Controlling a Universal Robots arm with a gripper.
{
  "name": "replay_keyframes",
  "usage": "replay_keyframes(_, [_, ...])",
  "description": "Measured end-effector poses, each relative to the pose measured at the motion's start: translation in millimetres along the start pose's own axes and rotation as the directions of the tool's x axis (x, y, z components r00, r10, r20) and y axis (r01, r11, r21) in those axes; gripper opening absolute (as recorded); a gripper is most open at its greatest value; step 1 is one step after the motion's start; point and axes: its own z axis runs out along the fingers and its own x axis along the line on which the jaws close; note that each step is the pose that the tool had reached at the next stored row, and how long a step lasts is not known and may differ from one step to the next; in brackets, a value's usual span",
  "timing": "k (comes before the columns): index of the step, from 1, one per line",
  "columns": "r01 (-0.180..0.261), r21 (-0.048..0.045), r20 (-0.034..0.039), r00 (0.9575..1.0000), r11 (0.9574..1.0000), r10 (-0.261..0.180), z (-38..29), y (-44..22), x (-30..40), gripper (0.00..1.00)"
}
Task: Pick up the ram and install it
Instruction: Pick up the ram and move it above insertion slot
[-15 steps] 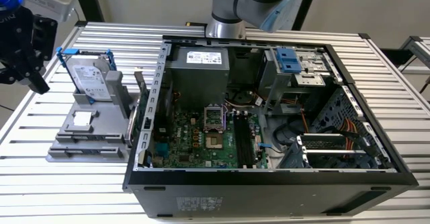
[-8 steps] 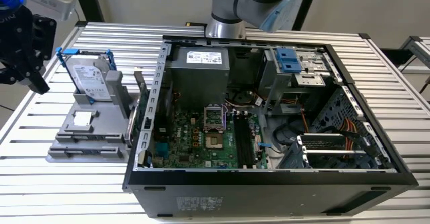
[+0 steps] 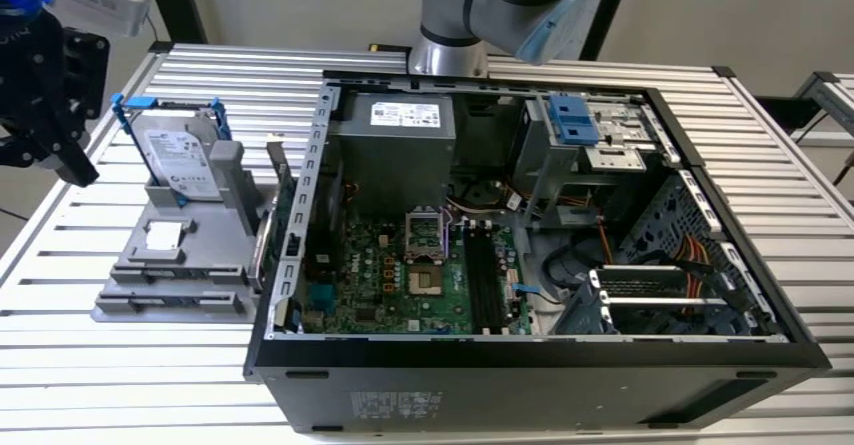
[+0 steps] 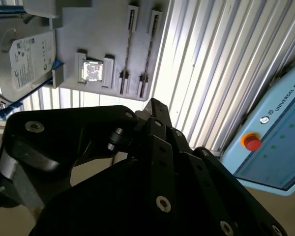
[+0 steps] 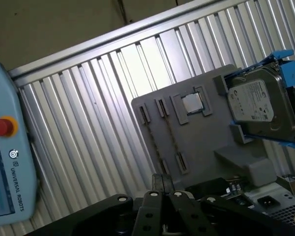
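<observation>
Two narrow slots [image 5: 172,135] cross the grey holder tray [image 5: 211,137], which lies at nine o'clock from the open computer case [image 3: 534,370] in the exterior view. Whether the ram stands in either slot I cannot tell. The gripper [image 5: 160,181] hangs at ten o'clock from the tray, fingertips pressed together, nothing visibly between them.

Bright, even light fills the exterior view, with soft shadow only deep inside the computer case [image 3: 534,215]. In both wrist views the ribbed bench [image 5: 88,98] just beyond the tool [image 5: 161,183] throws back white glare in bands. The tool itself reads dark, nearly a silhouette. A square metal chip [image 4: 92,71] ahead of the tool glints.
</observation>
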Motion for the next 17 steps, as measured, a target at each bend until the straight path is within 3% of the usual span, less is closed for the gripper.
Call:
replay_keyframes(9, [0.069, 0.0001, -0.0017, 0.9976, 0.9976, -0.069, 0.0, 0.9, -1.7, 0.00])
replay_keyframes(17, [0.137, 0.0002, -0.0038, 0.9906, 0.9906, -0.137, 0.1, 3.2, -6.7, 0.00])
